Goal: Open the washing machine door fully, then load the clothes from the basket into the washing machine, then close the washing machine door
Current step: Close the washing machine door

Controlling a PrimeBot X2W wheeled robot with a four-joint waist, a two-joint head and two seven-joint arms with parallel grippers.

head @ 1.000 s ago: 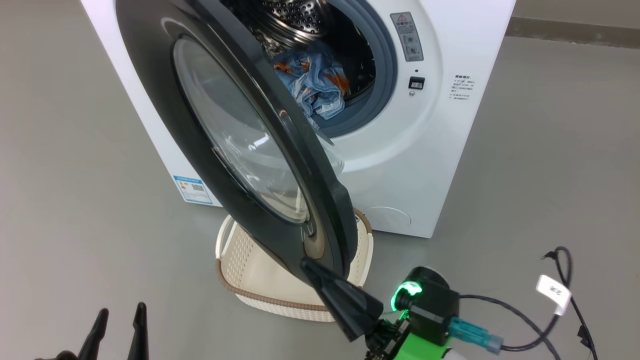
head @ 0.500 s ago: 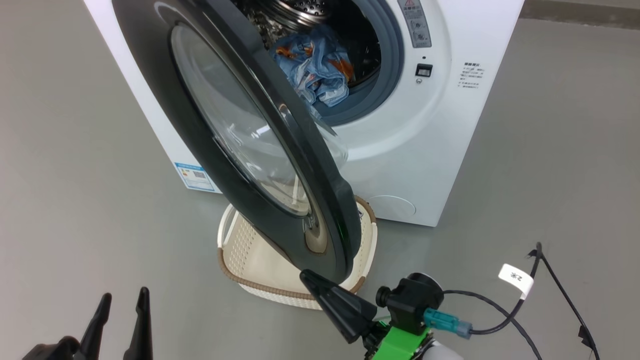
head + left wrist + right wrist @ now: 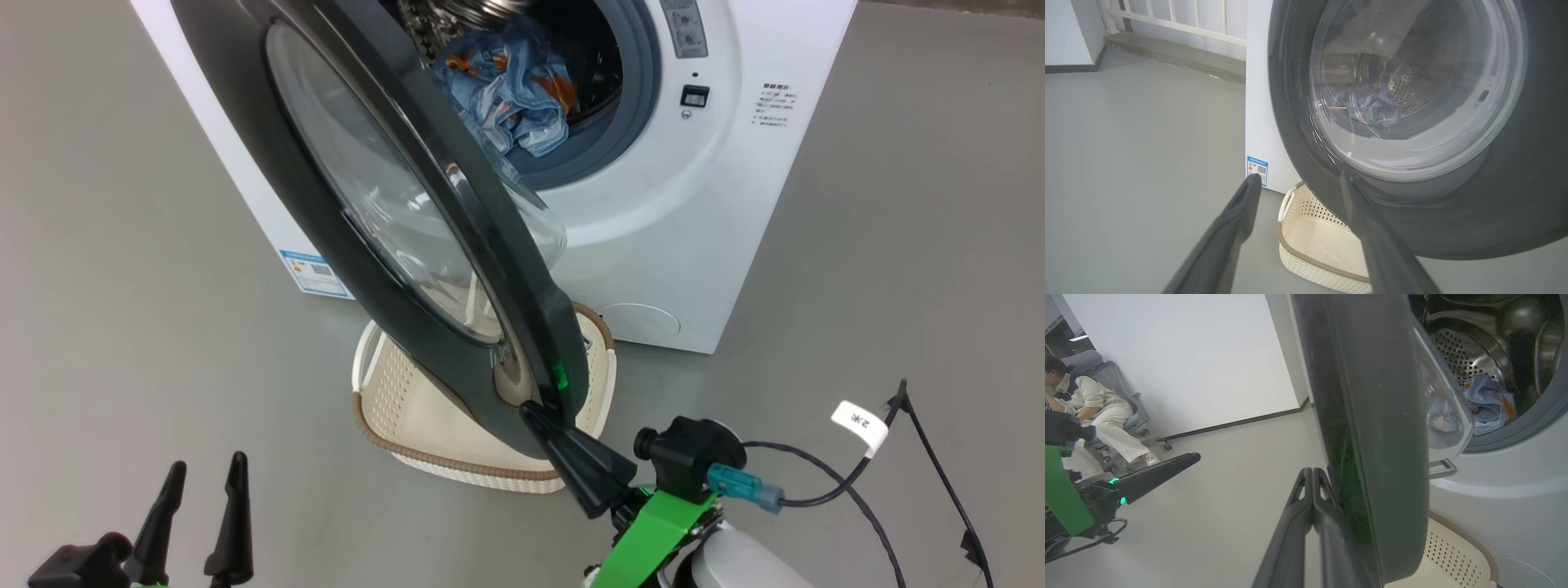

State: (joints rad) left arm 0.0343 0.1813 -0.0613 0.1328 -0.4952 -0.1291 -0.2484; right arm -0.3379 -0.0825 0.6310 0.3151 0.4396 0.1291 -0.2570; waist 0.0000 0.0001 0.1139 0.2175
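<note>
The right gripper (image 3: pixel 531 411), pressed together, has come down to the glossy black rim of the round glass-bowled washing machine door (image 3: pixel 359 188).
Door ajar; crumpled light blue printed clothes (image 3: pixel 510 90) inside steel drum (image 3: pixel 1453 351); left gripper (image 3: pixel 207 462) spread.

There is one washing machine (image 3: pixel 694 245) with one door (image 3: pixel 384 220), one basket (image 3: pixel 392 392), one heap of clothes (image 3: pixel 510 90) and more than one label sticker (image 3: pixel 310 273).

Top of door (image 3: pixel 384 212) cut off at edge; basket (image 3: pixel 441 464) partly hidden behind it; sticker (image 3: pixel 309 273) print unreadable.
</note>
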